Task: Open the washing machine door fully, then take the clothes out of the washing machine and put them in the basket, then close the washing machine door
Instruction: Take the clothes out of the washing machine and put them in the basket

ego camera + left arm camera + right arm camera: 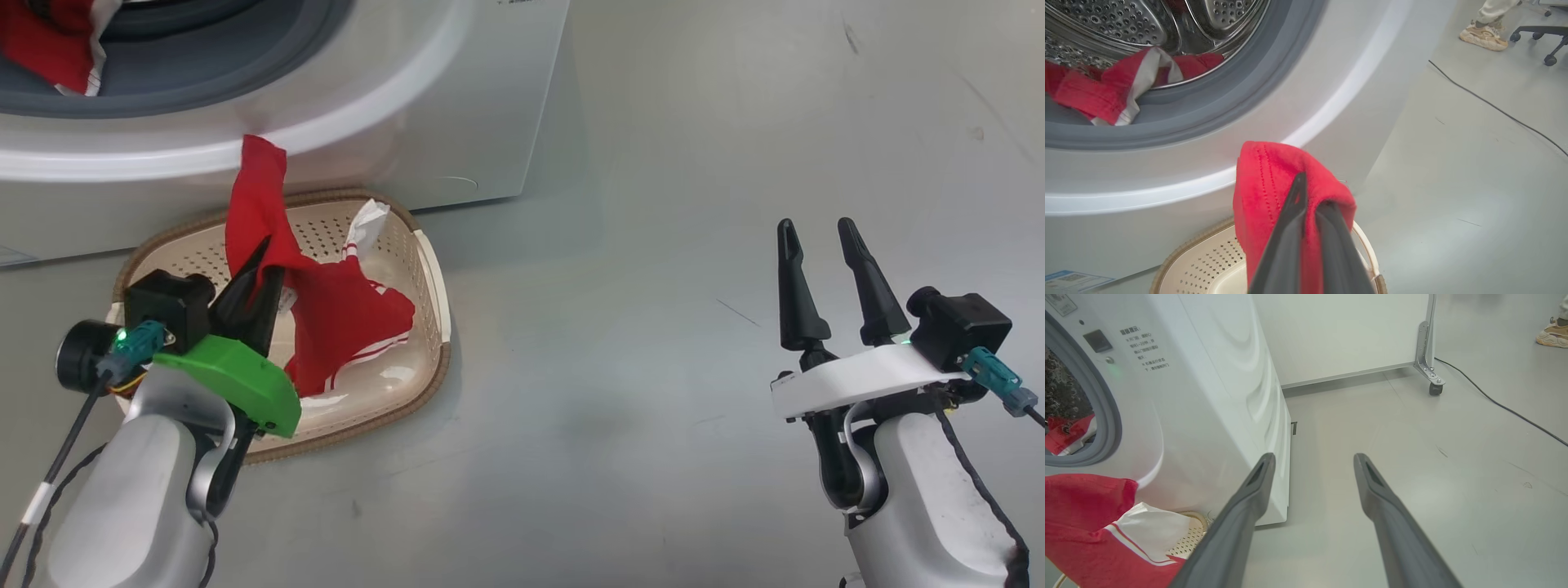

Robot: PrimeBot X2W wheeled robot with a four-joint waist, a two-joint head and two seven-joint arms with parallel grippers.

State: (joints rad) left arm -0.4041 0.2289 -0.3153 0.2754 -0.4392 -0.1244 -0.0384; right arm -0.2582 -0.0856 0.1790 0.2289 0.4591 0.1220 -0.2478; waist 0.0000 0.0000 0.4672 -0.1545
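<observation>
Grey floor (653, 367) is spreading around the washing machine (457, 106), whose drum (1126, 24) is holding more red clothes (1086, 92); the basket (326, 222) is sitting just before it. My left pincer (273, 257) is clamping shut on a red garment (343, 306), its long axis running from a raised fold down into the basket; released, that fold is likely flopping into the basket. My right pincer (815, 222) is gaping, empty.

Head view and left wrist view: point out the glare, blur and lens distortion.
Head view: a bright glare band runs along the white front of the washing machine, which looks soft; the floor carries a faint sheen. Left wrist view: the curve on that front is the round door rim, not lens distortion, and the close jaws of the left gripper are blurred.
</observation>
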